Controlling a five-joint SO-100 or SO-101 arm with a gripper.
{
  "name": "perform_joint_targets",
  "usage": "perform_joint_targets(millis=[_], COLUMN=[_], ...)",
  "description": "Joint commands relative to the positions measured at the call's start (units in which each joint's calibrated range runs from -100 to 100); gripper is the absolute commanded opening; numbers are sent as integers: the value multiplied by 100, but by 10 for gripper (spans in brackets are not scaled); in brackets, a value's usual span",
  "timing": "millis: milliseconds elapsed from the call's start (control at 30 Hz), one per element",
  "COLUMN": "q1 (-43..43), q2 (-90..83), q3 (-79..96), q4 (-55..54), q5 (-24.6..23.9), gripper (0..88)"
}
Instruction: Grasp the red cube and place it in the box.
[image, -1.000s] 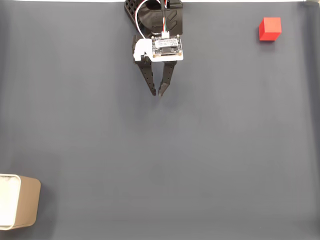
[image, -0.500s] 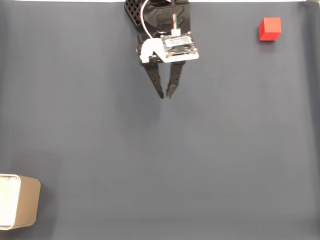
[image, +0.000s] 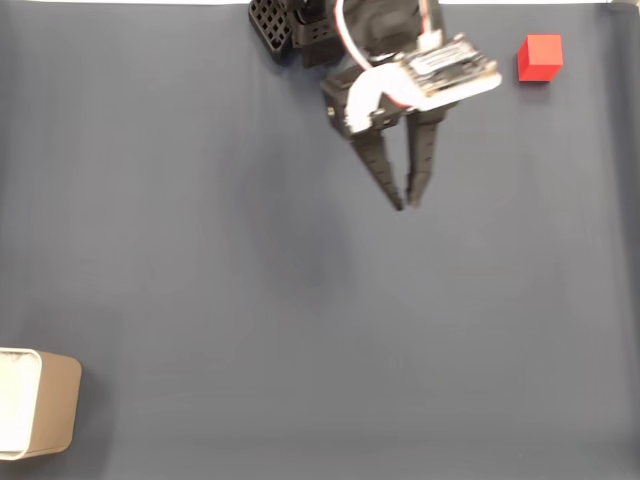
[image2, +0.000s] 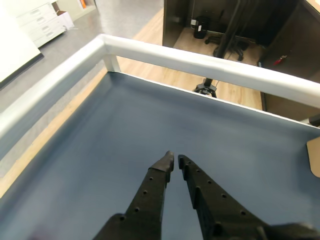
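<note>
fixed view: black two-finger gripper (image: 409, 204) nearly closed, empty, near the top middle, well apart from small bright red cube (image: 540, 57) top right, so no grasp yet; tan white-lined box (image: 50, 408) bottom left | wrist view: finger tips (image2: 165, 161) almost touching above dark blue mat (image2: 100, 150)

Fixed cam top-down, far; wrist cam close, oblique; both share mat (image: 300, 300)
</note>
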Motion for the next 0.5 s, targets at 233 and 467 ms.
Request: perform_joint_targets(millis=[233, 467], q1=[-1456, -2529], q2=[-62, -235], q3=[-695, -741], q4=[714, 1222], q5=[239, 205], gripper=[0, 0])
